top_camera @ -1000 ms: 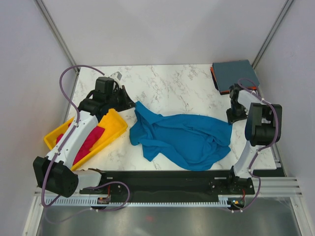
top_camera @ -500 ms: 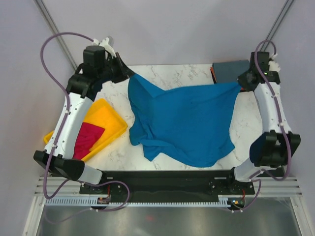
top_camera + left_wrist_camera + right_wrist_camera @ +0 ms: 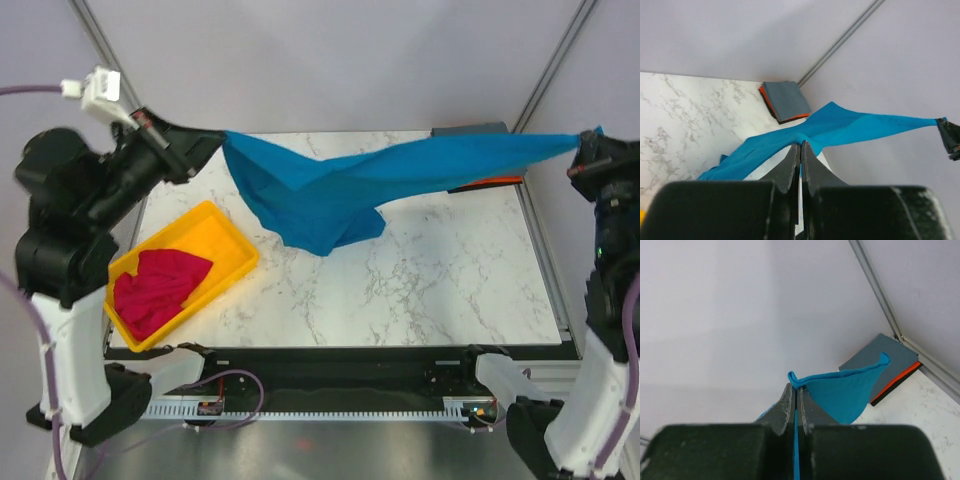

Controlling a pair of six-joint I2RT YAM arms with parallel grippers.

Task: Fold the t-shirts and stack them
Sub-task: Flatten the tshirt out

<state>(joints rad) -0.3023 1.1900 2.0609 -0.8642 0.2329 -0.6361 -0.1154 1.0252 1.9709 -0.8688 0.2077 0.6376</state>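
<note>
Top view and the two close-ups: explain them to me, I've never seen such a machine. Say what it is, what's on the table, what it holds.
These are two robot arms bolted at the near edge of a marble table. The wide picture comes from a fixed camera above and behind them; the other two come from a camera on each wrist, looking along its fingers. The left fingers and right fingers are both shut on the blue t-shirt, stretched in the air between them. On the table sits a yellow tray holding a crumpled magenta t-shirt; in the far right corner lies a folded grey t-shirt on an orange t-shirt.
</note>
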